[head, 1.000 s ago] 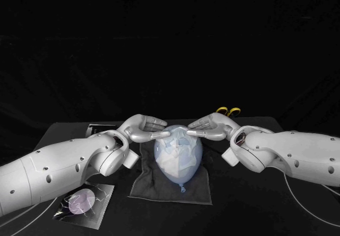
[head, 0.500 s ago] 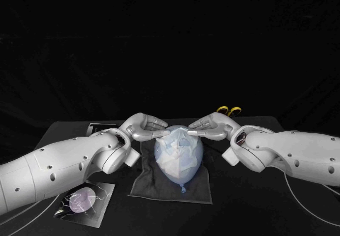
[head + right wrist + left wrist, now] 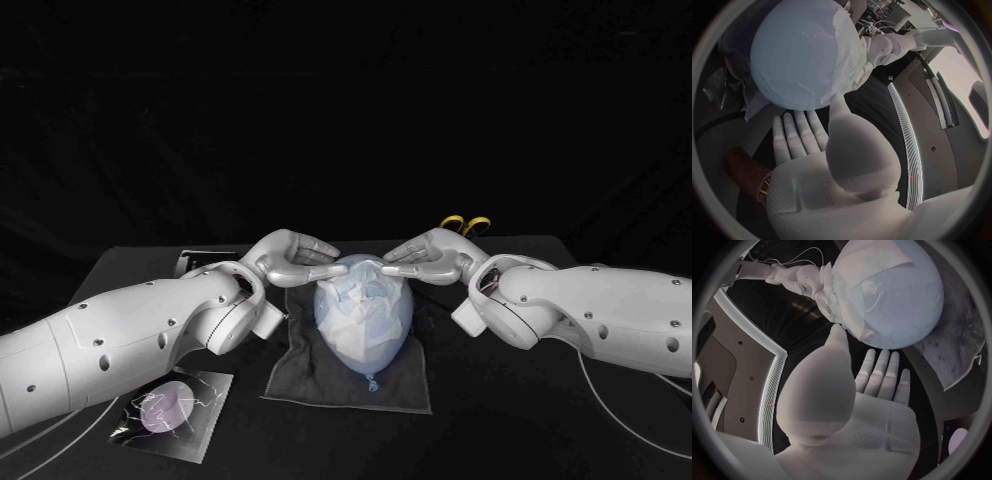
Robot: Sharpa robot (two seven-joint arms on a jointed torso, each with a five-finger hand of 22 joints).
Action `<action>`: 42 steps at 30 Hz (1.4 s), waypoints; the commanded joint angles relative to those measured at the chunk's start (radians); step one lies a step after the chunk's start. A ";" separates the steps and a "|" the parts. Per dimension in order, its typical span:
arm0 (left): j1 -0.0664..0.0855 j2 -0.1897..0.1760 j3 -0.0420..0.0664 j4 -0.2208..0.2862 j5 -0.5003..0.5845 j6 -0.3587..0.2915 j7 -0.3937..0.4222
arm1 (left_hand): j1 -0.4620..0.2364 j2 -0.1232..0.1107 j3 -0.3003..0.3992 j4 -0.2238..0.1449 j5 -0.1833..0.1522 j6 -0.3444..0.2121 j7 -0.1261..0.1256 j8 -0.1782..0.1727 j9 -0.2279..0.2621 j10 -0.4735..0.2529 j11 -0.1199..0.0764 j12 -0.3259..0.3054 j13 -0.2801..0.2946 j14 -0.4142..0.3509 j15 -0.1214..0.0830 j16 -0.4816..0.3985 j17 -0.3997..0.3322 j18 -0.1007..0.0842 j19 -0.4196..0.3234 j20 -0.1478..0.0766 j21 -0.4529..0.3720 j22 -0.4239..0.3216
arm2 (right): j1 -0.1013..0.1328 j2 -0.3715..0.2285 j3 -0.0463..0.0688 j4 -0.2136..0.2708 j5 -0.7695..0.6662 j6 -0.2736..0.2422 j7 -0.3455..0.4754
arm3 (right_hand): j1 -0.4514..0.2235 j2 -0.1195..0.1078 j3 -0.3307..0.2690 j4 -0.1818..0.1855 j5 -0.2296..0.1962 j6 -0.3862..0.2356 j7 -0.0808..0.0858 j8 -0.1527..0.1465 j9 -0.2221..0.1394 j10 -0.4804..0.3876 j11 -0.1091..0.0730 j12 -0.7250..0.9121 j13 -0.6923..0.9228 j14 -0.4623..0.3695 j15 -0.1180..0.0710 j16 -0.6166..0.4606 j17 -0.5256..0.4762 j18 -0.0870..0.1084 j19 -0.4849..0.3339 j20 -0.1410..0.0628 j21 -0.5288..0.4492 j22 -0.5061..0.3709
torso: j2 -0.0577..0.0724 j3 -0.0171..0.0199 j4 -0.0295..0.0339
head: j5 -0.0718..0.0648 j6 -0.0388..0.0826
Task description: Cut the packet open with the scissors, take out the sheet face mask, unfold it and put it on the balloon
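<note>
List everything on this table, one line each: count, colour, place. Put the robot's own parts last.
table: one, black, under everything.
cloth: one, dark grey, at the table's middle.
balloon: one, pale blue, lying on the cloth, knot towards the robot.
sheet mask: one, white, draped over most of the balloon's top.
scissors: one pair, yellow handles showing, behind the right hand.
packet: one, dark with a lilac patch, near left of the table, beside the left arm.
flat dark thing: one, pale-edged, far left; cannot tell what it is.
left hand: silver, at the balloon's far left, thumb touching the mask.
right hand: silver, at the balloon's far right, thumb touching the mask.
</note>
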 commanded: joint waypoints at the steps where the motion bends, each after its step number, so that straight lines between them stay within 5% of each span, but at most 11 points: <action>1: 0.001 -0.001 0.002 0.004 0.027 -0.011 0.022 | -0.027 -0.020 -0.031 0.001 0.002 -0.010 0.087 -0.006 -0.003 -0.007 0.003 -0.006 -0.001 -0.014 0.000 -0.007 -0.004 0.005 -0.007 0.002 -0.004 -0.001 | -0.003 0.001 -0.002 0.001 -0.022 0.021 -0.010 | 0.011 0.002 -0.001 -0.008 -0.007 0.006 0.069 0.006 0.001 0.009 0.001 0.004 0.001 0.007 -0.001 0.004 0.002 0.004 0.003 0.001 0.004 -0.002 | 0.000 -0.0002 0.0004 | -0.001 0.001; 3: 0.001 -0.002 0.002 0.004 0.032 -0.011 0.021 | -0.067 -0.049 -0.060 0.002 0.004 -0.016 0.089 -0.009 -0.006 -0.011 0.004 -0.006 -0.001 -0.020 0.001 -0.009 -0.006 0.002 -0.009 0.002 -0.005 -0.001 | -0.003 0.001 -0.002 0.001 -0.024 0.021 -0.011 | 0.013 0.003 -0.001 -0.010 -0.007 0.007 0.069 0.007 0.001 0.009 0.001 0.004 0.001 0.008 -0.001 0.004 0.002 0.004 0.004 0.001 0.004 -0.002 | 0.000 0.0001 0.0008 | -0.002 0.000; 12: 0.001 -0.005 0.002 0.008 0.002 -0.005 -0.001 | -0.026 -0.071 -0.076 0.001 0.005 -0.035 0.088 -0.017 -0.014 -0.021 0.005 -0.006 -0.001 -0.041 0.002 -0.014 -0.012 -0.020 -0.014 0.001 -0.006 -0.002 | -0.004 0.001 -0.002 0.001 -0.026 0.019 -0.012 | 0.016 0.004 0.000 -0.013 -0.007 0.008 0.069 0.007 0.001 0.010 0.000 0.004 0.001 0.009 -0.001 0.004 0.002 0.004 0.003 0.001 0.004 -0.002 | 0.000 0.0000 -0.0002 | -0.001 -0.002; 28: 0.001 0.002 0.002 0.003 -0.060 -0.034 -0.043 | 0.077 -0.046 0.005 -0.001 0.003 -0.019 0.086 -0.013 -0.014 -0.016 0.004 -0.002 0.000 -0.020 0.003 -0.008 -0.012 0.015 -0.023 0.001 -0.011 -0.002 | -0.004 0.004 -0.002 0.004 -0.008 0.018 -0.012 | 0.017 0.005 0.000 -0.015 -0.007 0.009 0.069 0.007 0.001 0.011 0.000 0.005 0.001 0.011 -0.002 0.005 0.002 0.004 0.003 0.001 0.004 -0.003 | 0.000 0.0008 -0.0006 | -0.004 -0.007; 42: 0.001 0.007 0.002 0.002 -0.058 -0.055 -0.053 | 0.105 0.034 0.114 -0.007 -0.001 0.060 0.068 0.020 0.000 0.043 -0.015 0.013 0.002 0.066 -0.015 0.030 0.003 0.030 0.005 0.001 -0.002 0.003 | -0.004 0.003 -0.002 0.008 -0.003 0.019 -0.013 | 0.017 0.006 0.000 -0.016 -0.007 0.009 0.069 0.008 0.002 0.012 0.000 0.005 0.001 0.011 -0.002 0.005 0.002 0.004 0.004 0.001 0.004 -0.002 | 0.000 0.0006 -0.0001 | -0.003 -0.011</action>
